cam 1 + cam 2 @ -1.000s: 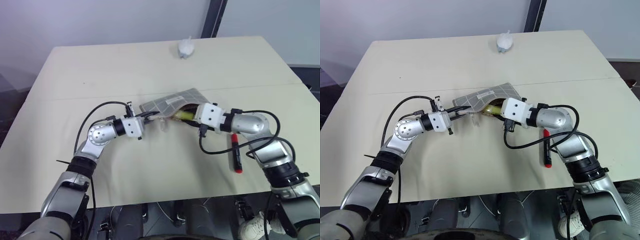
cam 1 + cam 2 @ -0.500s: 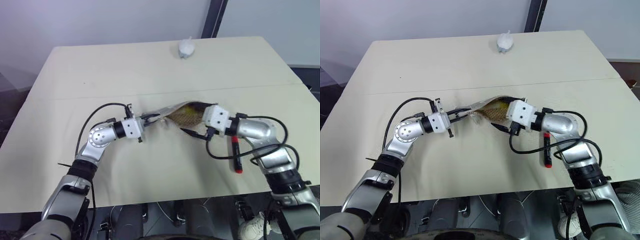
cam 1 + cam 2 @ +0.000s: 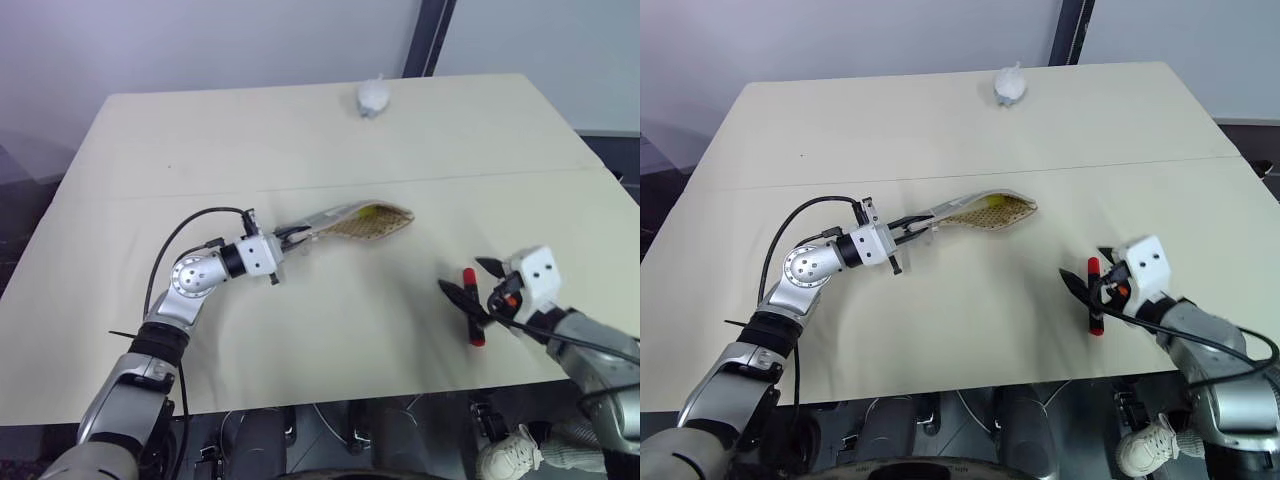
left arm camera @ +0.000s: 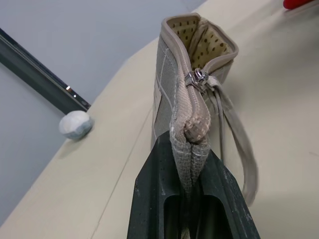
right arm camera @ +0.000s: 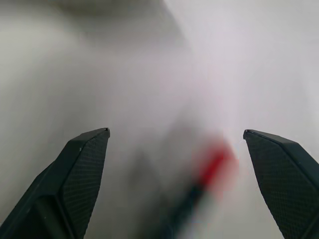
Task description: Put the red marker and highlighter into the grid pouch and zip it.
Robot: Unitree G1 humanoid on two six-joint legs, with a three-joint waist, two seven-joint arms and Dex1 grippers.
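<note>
Withdrawn from the pouch mouth, where it sat a second ago, the right gripper (image 3: 478,281) now hangs low and near at the desk's (image 3: 300,130) front right, and the pouch mouth, already open then, still gapes. Its jaws stand spread wide with nothing between them, straddling the red marker (image 3: 470,306), which lies on the desk just under the fingertips, its red ends glossy around a black middle.

Farther in, the left gripper (image 4: 192,164) has its jaws pinched tight on the closed end of the grid pouch (image 3: 352,221), holding it lifted off the desk with its mouth facing right. Something yellow shows inside the mouth, likely the highlighter (image 3: 375,211), already stowed. The pouch is soft grey woven fabric with white grid lines, a tan perforated lining, and a metal zipper slider with a loose cord.

The step in hand appears to be fetching the marker: the right jaws need to lower around its barrel and close. A crumpled white wad (image 3: 372,96) sits at the far edge.
</note>
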